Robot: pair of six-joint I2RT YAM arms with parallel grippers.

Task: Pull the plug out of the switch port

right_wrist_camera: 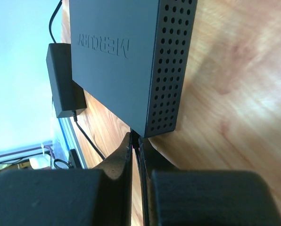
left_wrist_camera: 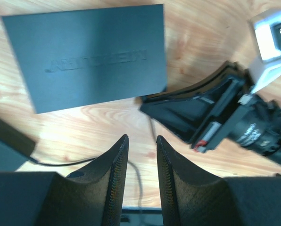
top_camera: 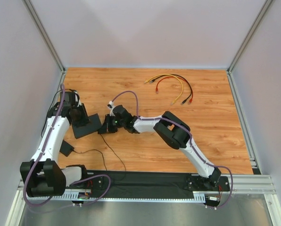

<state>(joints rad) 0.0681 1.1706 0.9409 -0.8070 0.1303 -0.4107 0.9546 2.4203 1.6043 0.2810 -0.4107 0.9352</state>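
2 arms: white links, black joints, seemingly purple cables.

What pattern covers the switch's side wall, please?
The switch has rows of round holes, best in right wrist view.

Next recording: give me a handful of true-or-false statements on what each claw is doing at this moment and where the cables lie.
1. The right claw is closed on a thin black cable right at the edge of the switch. True.
2. The left claw grips the switch. False: it is empty, with its jaws slightly apart, short of the switch.
3. The switch's side wall is perforated with rows of holes. True.
4. The loose coloured cables lie against the switch. False: they lie at the far end of the table, well apart from it.
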